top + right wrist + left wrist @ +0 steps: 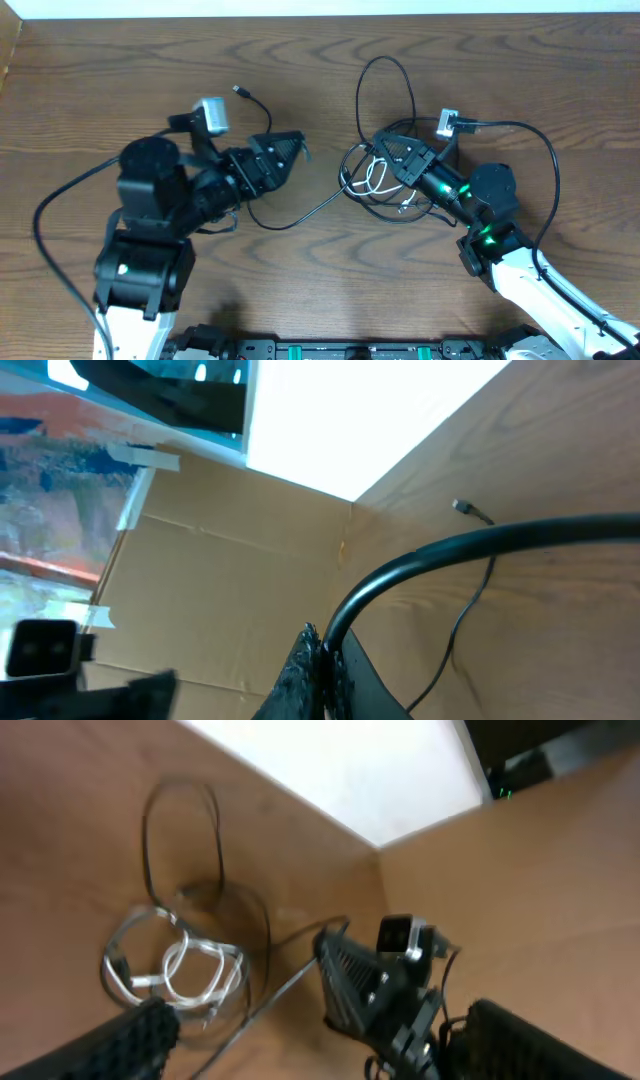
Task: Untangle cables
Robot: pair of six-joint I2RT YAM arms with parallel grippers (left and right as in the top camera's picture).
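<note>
Left fingers (pixel 130 1040) wide, right fingers (pixel 300 680) seemingly pinching black cable (pixel 450 545), white cable (pixel 190 970) beside, table edge (pixel 320 17) well apart

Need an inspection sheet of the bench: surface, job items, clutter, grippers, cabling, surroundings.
Surface: wood-grain table, flat.
Job's things: black cable and white cable bunched together near the right arm; the black one's plug lies far off by the left arm.
Clutter: nothing seen.
Grippers: left gripper jaws open, holding nothing; right gripper jaws shut on the black cable.
Cables: thick arm lead loops over the table.
Surroundings: cardboard wall along the table edge.
</note>
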